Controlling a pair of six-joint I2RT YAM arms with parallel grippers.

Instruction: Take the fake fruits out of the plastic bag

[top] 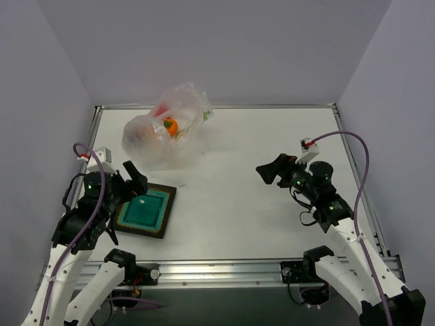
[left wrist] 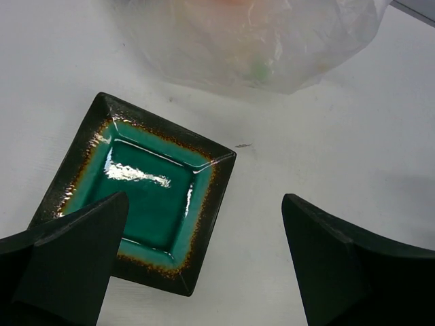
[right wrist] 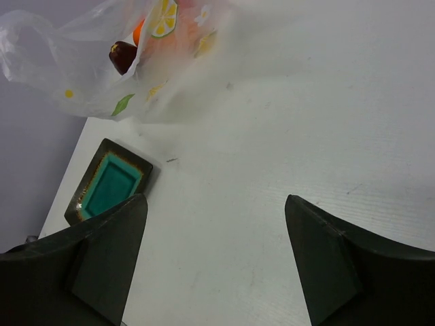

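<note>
Plastic bag (top: 166, 136) lies slumped at the far side of the table (top: 272, 224), fake fruits (top: 170, 125) all inside; an orange one and a maroon one (right wrist: 122, 56) show through the film. Its long axis looks to run from near-left to far-right. Which end is the mouth, cannot tell.

From the left gripper (top: 134, 178) the bag is straight ahead, just past the teal dish (left wrist: 88, 132), which sits under and ahead of those fingers. From the right gripper (top: 270, 168) it is ahead and off to the left, well apart. Left arm is nearer, by my read.

Left fingers (left wrist: 75, 258) spread wide, empty, touching nothing. Right fingers (right wrist: 326, 258) also apart, empty, above bare table.
</note>
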